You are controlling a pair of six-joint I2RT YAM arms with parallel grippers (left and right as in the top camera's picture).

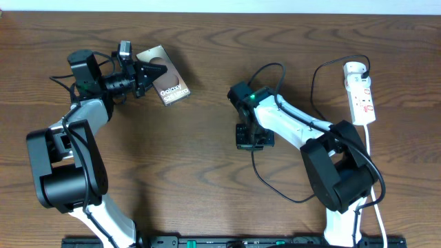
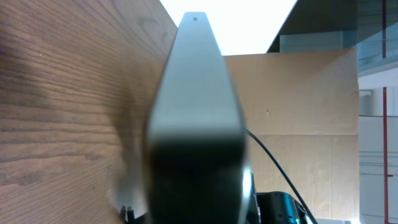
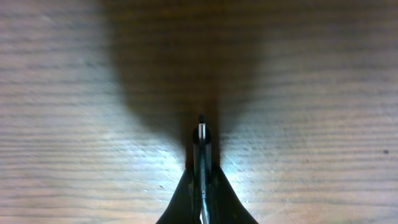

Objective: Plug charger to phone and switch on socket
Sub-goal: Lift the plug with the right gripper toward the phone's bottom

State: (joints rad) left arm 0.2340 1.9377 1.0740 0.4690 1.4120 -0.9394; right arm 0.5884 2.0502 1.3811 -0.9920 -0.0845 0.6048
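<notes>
Brown wooden bench in a bright room

The bench is dark brown wood with strong wavy grain, evenly lit; a pale strip runs along its far edge; the left wrist view shows a tan board panel, bluish glass panes beside it, bright white light beyond.

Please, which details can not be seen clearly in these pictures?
- Port of the phone: left wrist view, edge-on and blurred.
- Switch position on the socket: overhead, too small.
- Fingers of the left gripper: left wrist view, hidden behind the phone.
- Cable of the charger past its tip: right wrist view, hidden by the right gripper.
</notes>
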